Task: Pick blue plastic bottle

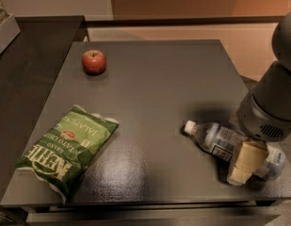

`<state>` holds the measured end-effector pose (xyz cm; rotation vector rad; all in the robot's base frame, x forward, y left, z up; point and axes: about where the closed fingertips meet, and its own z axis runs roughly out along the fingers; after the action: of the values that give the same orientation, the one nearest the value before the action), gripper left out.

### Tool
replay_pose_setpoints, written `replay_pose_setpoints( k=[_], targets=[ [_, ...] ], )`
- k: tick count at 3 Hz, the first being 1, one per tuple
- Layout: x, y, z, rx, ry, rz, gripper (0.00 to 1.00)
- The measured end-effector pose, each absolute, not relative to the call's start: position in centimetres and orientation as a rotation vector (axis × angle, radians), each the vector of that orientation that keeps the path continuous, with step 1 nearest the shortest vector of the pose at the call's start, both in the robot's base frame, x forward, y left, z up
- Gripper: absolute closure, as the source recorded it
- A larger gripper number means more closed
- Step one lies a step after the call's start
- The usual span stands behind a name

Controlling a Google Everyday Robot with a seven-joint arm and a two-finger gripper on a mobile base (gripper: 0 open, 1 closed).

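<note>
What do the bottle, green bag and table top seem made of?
The blue plastic bottle looks like clear plastic, its body pale and translucent. The chip bag seems to be glossy, crinkled printed film. The table top is dark with soft highlights, perhaps laminate. The gripper sits over the bottle's base end.
</note>
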<state>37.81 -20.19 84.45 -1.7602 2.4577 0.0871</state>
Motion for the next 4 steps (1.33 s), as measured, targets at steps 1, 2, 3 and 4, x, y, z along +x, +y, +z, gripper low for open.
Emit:
replay_pose_setpoints(
  k=[1,2,3,4],
  targets=[
    [37.8,-20.2,84.5,-1.758,2.452,0.097,0.41],
    [38.0,-20.1,85.6,-1.754,2.428,0.092,0.72],
    [38.5,-19.8,87.5,-1.747,2.39,0.07,0.96],
    [39.2,-19.5,90.3,-1.75,2.336,0.035,1.0]
  ],
)
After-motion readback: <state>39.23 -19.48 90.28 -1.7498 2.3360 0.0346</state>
